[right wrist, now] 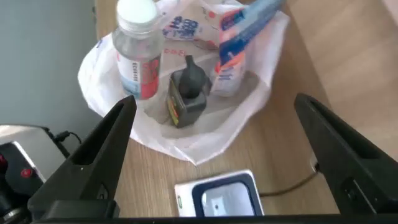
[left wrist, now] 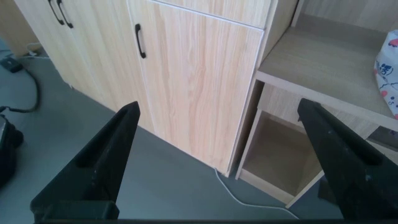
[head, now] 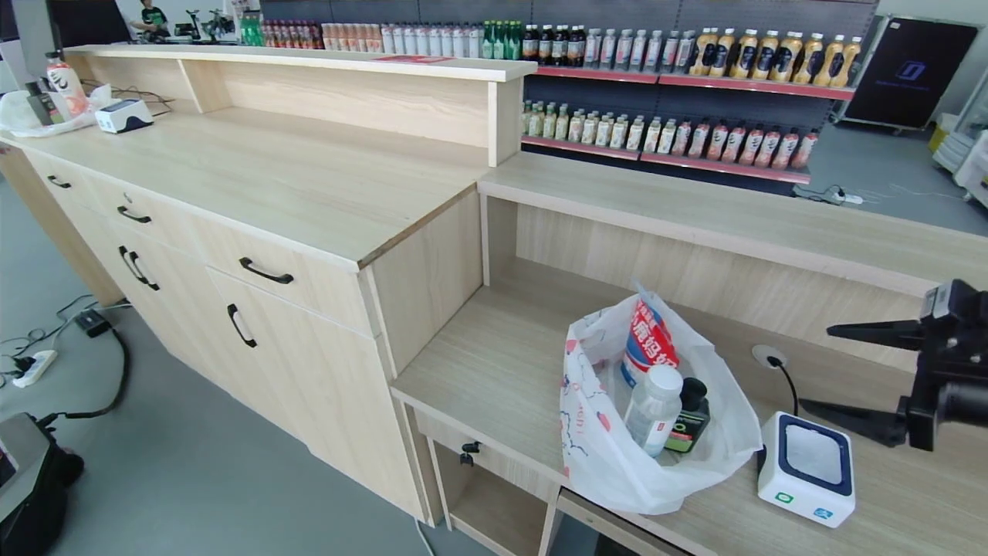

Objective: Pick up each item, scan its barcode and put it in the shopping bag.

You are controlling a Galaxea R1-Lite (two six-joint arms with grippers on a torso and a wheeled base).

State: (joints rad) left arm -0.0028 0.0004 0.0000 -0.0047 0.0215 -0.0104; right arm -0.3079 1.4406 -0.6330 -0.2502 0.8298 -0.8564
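Observation:
A white shopping bag [head: 602, 432] stands open on the low wooden counter [head: 494, 363]. Inside it are a clear bottle with a white cap [head: 654, 409], a dark bottle with a black cap [head: 689, 417] and a red, white and blue packet [head: 647, 344]. Right of the bag sits a white scanner with a blue frame [head: 808, 467]. My right gripper [head: 817, 367] hangs open and empty just right of the bag, above the scanner. In the right wrist view the gripper [right wrist: 214, 102] is over the bag [right wrist: 99, 87], the bottles [right wrist: 137, 56] and the scanner [right wrist: 221, 199]. My left gripper [left wrist: 219, 109] is open and empty over the floor, facing the cabinet door [left wrist: 193, 74].
A taller counter with drawers [head: 262, 270] runs off to the left, carrying a second scanner [head: 123, 116] and a bottle [head: 65, 85]. Shelves of bottles [head: 664, 93] line the back. A cable [head: 789, 386] comes out of a hole behind the scanner. Cables lie on the floor [head: 46, 355].

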